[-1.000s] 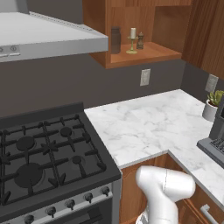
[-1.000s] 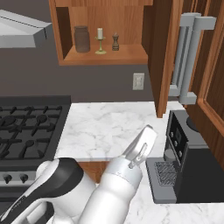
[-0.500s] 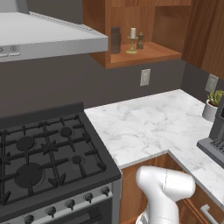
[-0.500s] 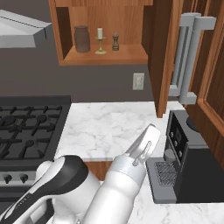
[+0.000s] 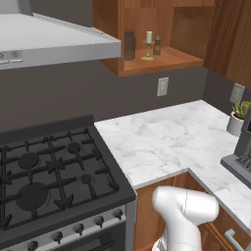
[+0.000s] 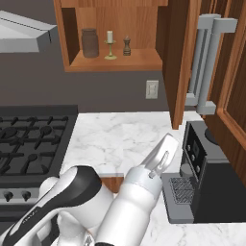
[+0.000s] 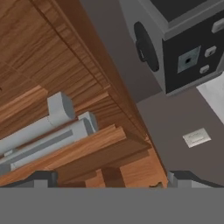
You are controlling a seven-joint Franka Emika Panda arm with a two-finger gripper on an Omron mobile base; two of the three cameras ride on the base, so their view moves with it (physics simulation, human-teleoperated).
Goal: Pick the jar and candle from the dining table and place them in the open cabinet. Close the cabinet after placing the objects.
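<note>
Wooden cabinet (image 6: pixel 117 60) stands open, its door (image 6: pixel 178 62) swung out beside the shelf's right edge. Jar (image 6: pixel 90 43) and candle (image 6: pixel 110 44) sit inside, far above the released, empty end effector (image 7: pixel 109 179).

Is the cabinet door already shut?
No, the cabinet door stands swung open, and the jar and candle show on its shelf.

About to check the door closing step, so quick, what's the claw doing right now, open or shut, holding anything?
Claw: open, jaws spread wide, holding nothing; it points at the cabinet door's silver handle.
</note>
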